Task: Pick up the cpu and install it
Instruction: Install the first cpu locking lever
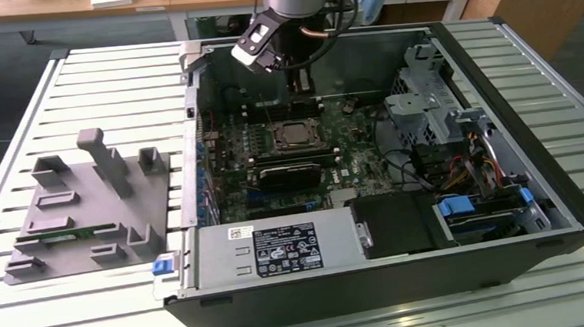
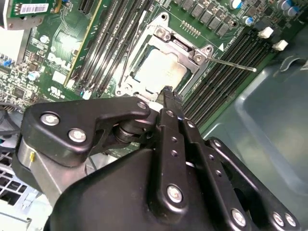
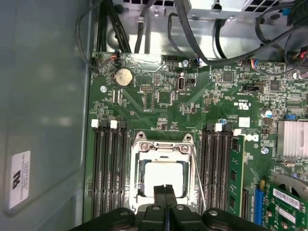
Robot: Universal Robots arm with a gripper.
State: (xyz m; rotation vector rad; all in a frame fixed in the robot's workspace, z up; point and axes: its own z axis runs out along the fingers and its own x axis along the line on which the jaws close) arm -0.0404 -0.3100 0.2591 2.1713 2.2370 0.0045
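Observation:
The cpu (image 1: pixel 292 135) lies flat in the motherboard socket inside the open computer case (image 1: pixel 538 154). Its silvery top plate shows in both wrist views (image 2: pixel 159 71) (image 3: pixel 163 175), framed by the metal socket bracket (image 3: pixel 163 147). My gripper (image 1: pixel 303 82) hangs over the back of the case, above and slightly behind the cpu. In the wrist views the black fingertips (image 2: pixel 167 92) (image 3: pixel 165 187) are pressed together with nothing between them, just above the cpu's near edge. The gripper does not touch the chip.
A thin metal socket lever (image 2: pixel 233 64) sticks out beside the socket. Memory slots (image 3: pixel 108 163) flank it on both sides. A black heatsink (image 1: pixel 287 175), power supply (image 1: pixel 267 250) and drive cage (image 1: pixel 432 100) crowd the case. A grey fixture tray (image 1: pixel 89 208) holds a green memory stick (image 1: pixel 56 238).

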